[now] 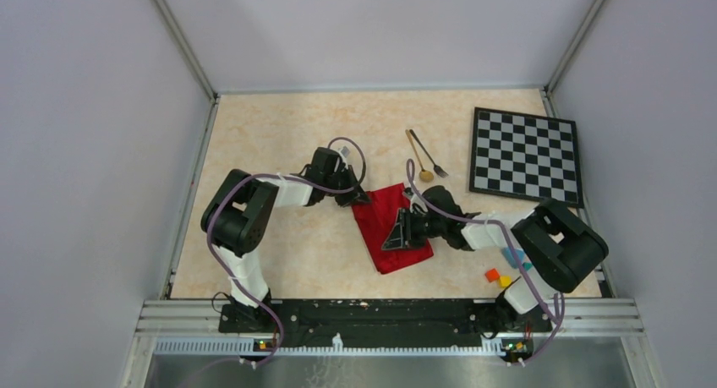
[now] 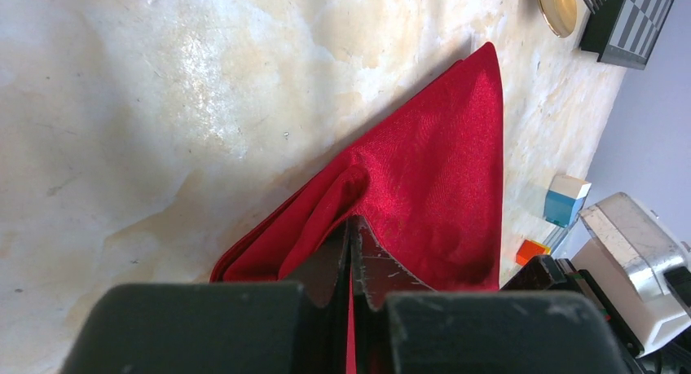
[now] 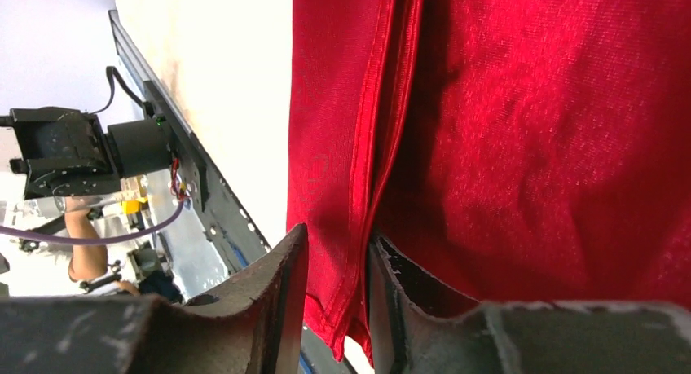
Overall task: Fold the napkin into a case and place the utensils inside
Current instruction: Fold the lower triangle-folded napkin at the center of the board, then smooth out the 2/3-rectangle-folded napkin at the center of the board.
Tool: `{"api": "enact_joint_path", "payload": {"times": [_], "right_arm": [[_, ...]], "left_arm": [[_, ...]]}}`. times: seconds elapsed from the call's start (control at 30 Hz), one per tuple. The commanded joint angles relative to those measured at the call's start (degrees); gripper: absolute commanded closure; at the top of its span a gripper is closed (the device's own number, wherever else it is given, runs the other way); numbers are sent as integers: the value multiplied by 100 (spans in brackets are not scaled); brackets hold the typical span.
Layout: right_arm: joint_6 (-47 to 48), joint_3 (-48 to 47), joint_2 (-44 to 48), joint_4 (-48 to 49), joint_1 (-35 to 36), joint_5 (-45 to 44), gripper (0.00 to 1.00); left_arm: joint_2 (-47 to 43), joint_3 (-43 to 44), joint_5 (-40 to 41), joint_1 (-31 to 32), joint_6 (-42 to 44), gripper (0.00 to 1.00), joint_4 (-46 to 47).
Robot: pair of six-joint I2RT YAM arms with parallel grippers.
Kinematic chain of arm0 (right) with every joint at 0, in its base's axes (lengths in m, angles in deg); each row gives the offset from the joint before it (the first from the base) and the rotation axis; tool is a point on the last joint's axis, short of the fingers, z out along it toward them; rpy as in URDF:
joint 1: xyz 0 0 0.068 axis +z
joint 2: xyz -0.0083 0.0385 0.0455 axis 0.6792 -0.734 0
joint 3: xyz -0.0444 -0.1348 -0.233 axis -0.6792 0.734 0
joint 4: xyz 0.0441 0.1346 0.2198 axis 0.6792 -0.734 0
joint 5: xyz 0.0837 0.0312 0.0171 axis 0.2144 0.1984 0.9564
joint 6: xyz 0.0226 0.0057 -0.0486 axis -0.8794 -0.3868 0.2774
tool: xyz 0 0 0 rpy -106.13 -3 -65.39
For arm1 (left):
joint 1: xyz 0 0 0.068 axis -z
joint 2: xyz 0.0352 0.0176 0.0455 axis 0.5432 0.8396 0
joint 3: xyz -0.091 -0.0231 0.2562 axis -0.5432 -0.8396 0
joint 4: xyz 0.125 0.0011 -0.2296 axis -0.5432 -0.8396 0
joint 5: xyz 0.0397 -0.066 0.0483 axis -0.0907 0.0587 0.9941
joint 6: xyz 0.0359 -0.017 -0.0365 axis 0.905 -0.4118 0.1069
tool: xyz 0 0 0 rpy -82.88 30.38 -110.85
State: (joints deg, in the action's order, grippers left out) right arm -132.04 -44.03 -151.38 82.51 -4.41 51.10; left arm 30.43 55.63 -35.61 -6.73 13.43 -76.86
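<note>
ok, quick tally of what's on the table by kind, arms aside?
napkin: 1
spoon: 1
fork: 1
checkered board: 1
small blocks: 3 clearly seen, blue block, orange block, yellow block; others may be hidden
Total: 7

Far-left table (image 1: 270, 134) bare: wide room to pass. Centre blocked: napkin (image 1: 397, 244), left gripper (image 1: 358, 198) at its far-left corner, right gripper (image 1: 394, 234) over its right edge, arms low across middle. Spoon (image 1: 420, 161) and fork (image 1: 429, 157) side by side just beyond napkin; narrow lane between them and board (image 1: 526, 155) at far right. Blocks (image 1: 492, 275) crowd near-right corner beside right arm. Bare strip near front edge, between arm bases. Walls (image 1: 101, 151) close left, right, far sides.
</note>
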Motion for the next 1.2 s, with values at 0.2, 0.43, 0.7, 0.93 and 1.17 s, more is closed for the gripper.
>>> {"api": "enact_joint_path", "payload": {"times": [0.2,0.43,0.7,0.93,1.17], "right_arm": [[-398,455,821,114,321,22,100],[-589,921,993,224,375,-328,100],[-782,1265,1086,409,555,-911,100],[-747,1211,1530,-10,741,-1237,96],[-731,1234,1734,-287,821,-1430,95]], "left_arm": [[104,143,87,-19,119,98,-137],[-164,153,-278,-8,258,93,-64],[-872,112,-1122,0,428,75,8],[-1335,-265,-995,-9,539,71,-220],[-850,-380,-855,-14,394,80,-9]]}}
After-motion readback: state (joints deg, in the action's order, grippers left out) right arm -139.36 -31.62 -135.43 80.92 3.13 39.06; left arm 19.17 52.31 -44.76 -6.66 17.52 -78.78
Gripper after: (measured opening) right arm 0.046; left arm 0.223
